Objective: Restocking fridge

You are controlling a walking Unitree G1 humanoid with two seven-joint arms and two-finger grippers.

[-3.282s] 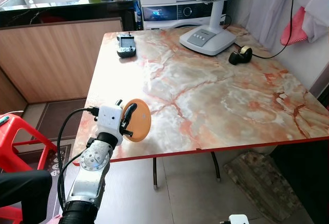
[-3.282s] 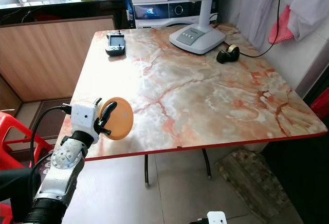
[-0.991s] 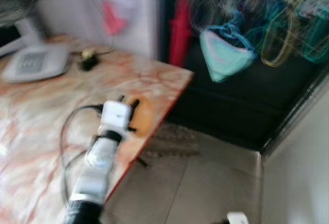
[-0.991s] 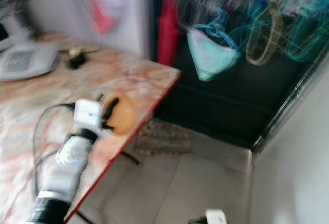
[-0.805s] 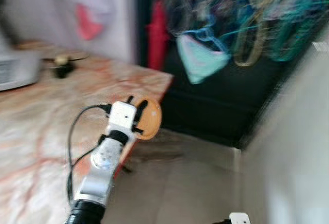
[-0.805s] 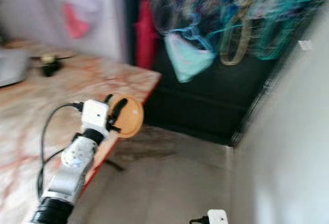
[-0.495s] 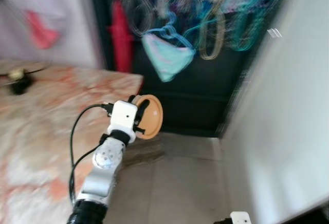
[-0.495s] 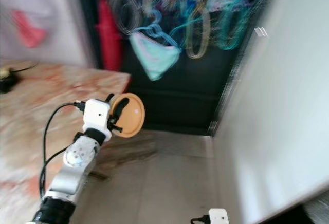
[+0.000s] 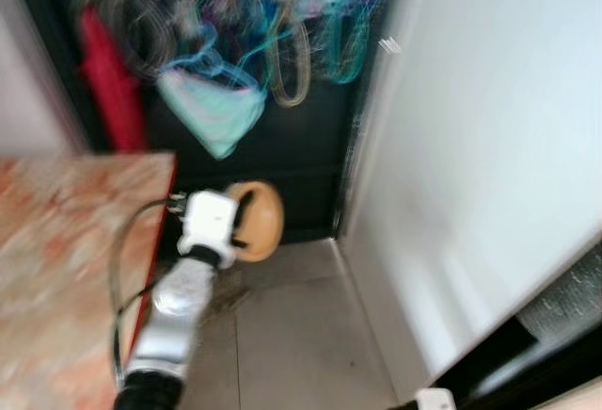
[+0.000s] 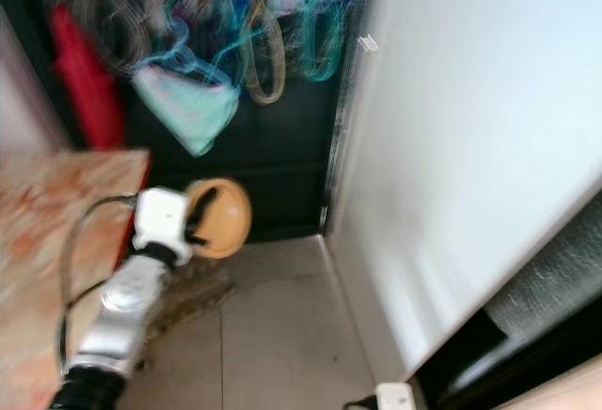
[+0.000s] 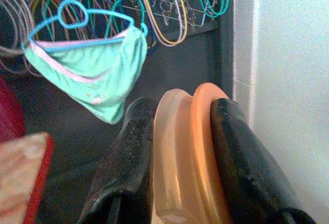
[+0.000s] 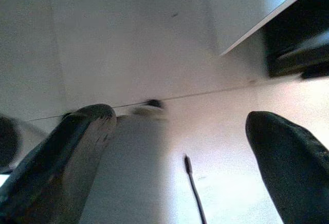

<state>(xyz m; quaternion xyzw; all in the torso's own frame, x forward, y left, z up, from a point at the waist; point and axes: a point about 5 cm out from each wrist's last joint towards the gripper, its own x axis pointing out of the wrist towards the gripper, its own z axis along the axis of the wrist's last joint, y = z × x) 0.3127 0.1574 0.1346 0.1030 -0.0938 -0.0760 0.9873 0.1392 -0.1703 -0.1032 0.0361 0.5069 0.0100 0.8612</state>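
Both head views are smeared by motion blur: the hangers point(image 9: 282, 15) streak into loops and the table point(image 9: 66, 241) edge is soft. The white wall point(image 9: 489, 147) on the right is bright and washed out, while the recess behind the hangers is dark. The left wrist view is sharper, with daylight glowing through the container's amber body. The right wrist view shows pale floor point(image 12: 154, 54), with its near fingers point(image 12: 61, 147) out of focus.

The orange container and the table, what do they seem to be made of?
Container: likely plastic, its body translucent amber and its lid opaque orange with a smooth rim, held between the left gripper's fingers. Table: glossy marble-patterned top with a red edge; stone or laminate, cannot tell.
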